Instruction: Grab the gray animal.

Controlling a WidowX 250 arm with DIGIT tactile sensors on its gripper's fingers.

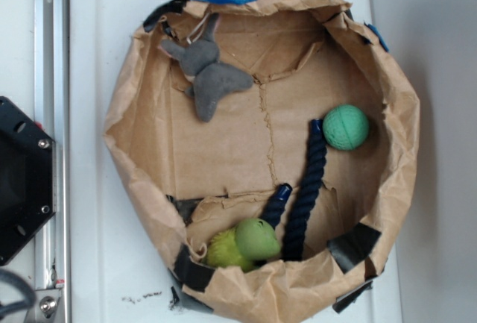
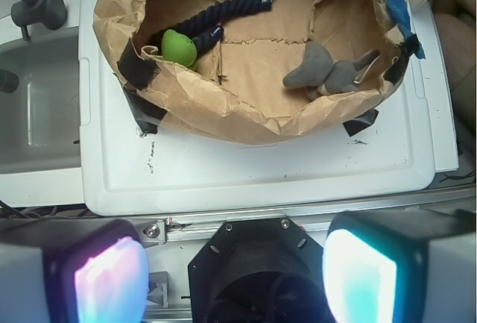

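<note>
gray animal untouched in the paper bin, gripper well back with fingers spread

in the exterior view the gray animal (image 1: 206,75) lies at about 11 o'clock inside the brown paper bin (image 1: 127,107), against its wall. a green ball (image 1: 345,127) sits at 3 o'clock, a yellow-green plush (image 1: 242,244) at 6 o'clock, and a dark blue rope (image 1: 305,196) runs between them. the wrist view shows the gripper (image 2: 235,274) apart from the bin, over the black base (image 2: 253,271), its two glowing pads (image 2: 112,278) wide apart and holding nothing.
</note>
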